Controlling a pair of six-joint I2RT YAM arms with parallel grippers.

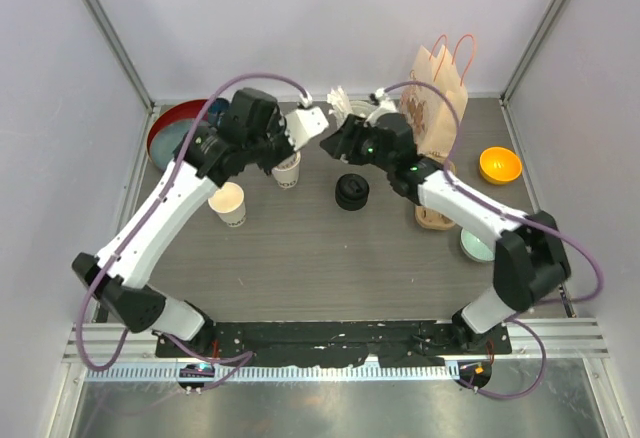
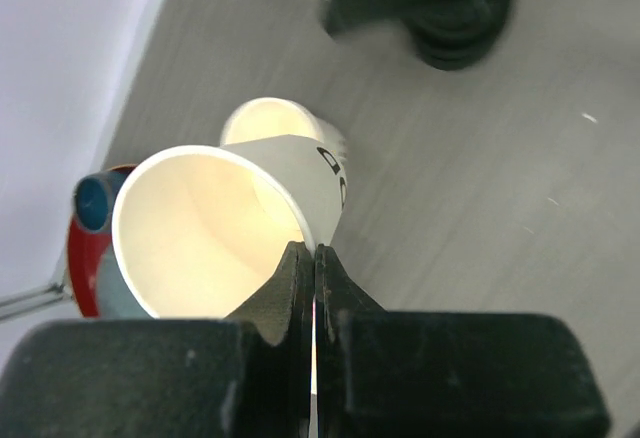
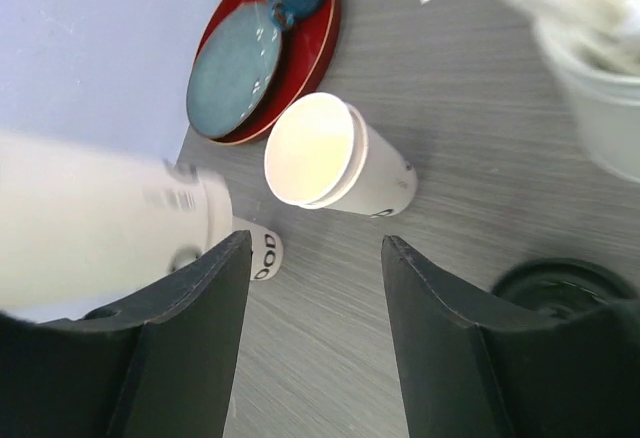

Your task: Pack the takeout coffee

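Two white paper cups stand at the table's left. My left gripper is shut on the rim of a third cup, held in the air, one finger inside and one outside the wall. The other cups stand free below it. In the right wrist view the held cup shows large and blurred at the left edge. A stack of black lids lies mid-table. My right gripper hovers open and empty just right of the held cup.
A red plate with blue dishes sits at the back left. A white cylinder of sticks and a paper bag stand at the back. On the right are a tan carrier, teal bowl and orange bowl.
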